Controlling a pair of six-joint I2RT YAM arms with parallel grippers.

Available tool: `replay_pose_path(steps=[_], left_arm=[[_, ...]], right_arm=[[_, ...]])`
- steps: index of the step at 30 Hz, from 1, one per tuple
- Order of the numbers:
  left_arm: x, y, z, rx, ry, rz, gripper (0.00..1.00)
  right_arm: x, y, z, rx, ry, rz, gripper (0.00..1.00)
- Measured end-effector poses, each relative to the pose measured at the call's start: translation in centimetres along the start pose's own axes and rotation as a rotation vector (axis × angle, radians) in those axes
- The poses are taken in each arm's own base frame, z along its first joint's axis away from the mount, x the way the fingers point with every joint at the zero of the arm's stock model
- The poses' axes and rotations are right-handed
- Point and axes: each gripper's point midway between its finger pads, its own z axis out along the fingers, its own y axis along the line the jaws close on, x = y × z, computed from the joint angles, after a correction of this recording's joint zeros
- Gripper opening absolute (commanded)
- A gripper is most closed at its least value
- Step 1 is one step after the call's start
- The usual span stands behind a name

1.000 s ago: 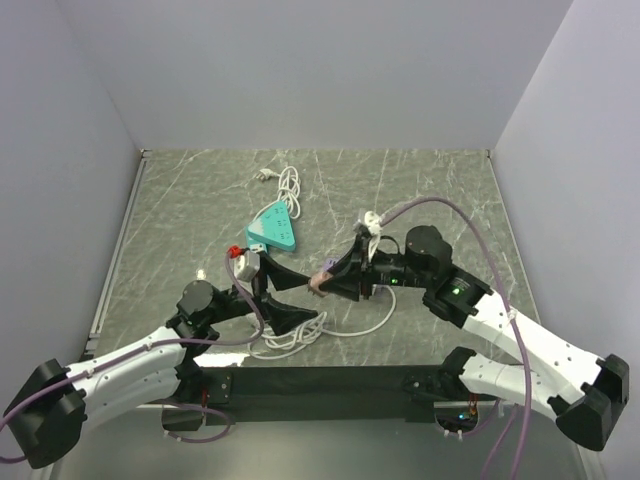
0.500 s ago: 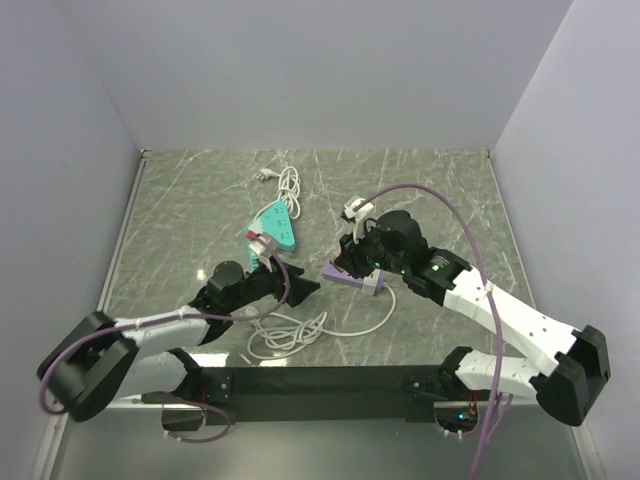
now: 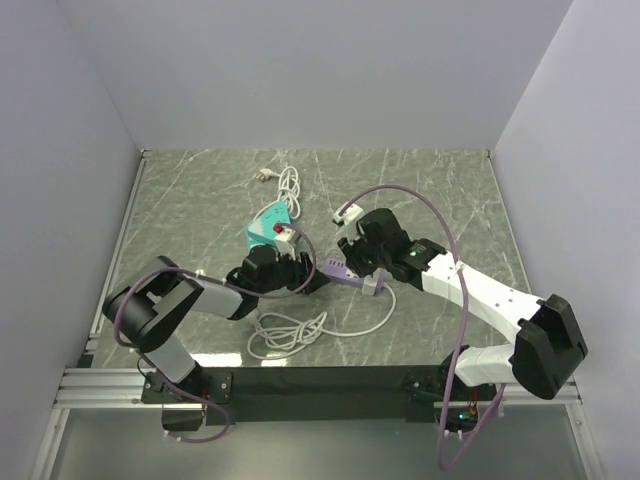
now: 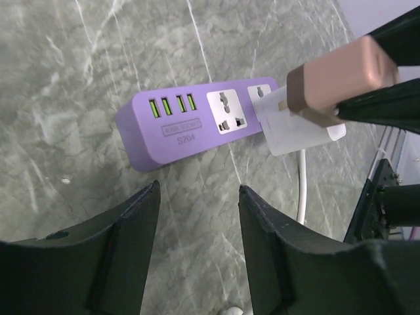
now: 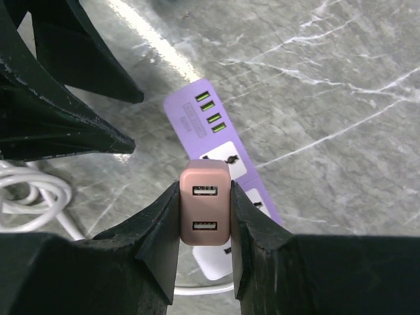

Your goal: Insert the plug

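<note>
The plug, a flat white square block, lies on the right end of a purple power strip, its thin cable trailing toward me. In the right wrist view the plug shows just below my right gripper, which is shut on a brownish-pink cube adapter held a little above the strip. That adapter hangs over the plug in the left wrist view. My left gripper is open and holds nothing, low over the table just short of the strip. From above, both grippers meet at the strip.
A teal power strip lies behind my left wrist, partly hidden. A loose white cable coil sits near the front, and another coiled cable with a small plug lies at the back. Grey walls close in three sides.
My left arm has swung forward and right toward the purple strip, and its jaws have narrowed. The right gripper has carried the pink adapter right and lower over the strip.
</note>
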Motion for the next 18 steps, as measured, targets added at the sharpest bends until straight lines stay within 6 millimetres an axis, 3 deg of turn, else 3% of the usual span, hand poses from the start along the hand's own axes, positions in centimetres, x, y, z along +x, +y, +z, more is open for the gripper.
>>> replay_pose_path(steps=[7, 18], left_arm=[[0.8, 0.0, 1.2, 0.029, 0.025, -0.057, 0.58], [0.5, 0.4, 3.2, 0.03, 0.024, -0.096, 0.57]], right_arm=[[0.2, -0.7, 0.5, -0.013, 0.007, -0.027, 0.0], [2.2, 0.4, 2.4, -0.1, 0.08, -0.067, 0.0]])
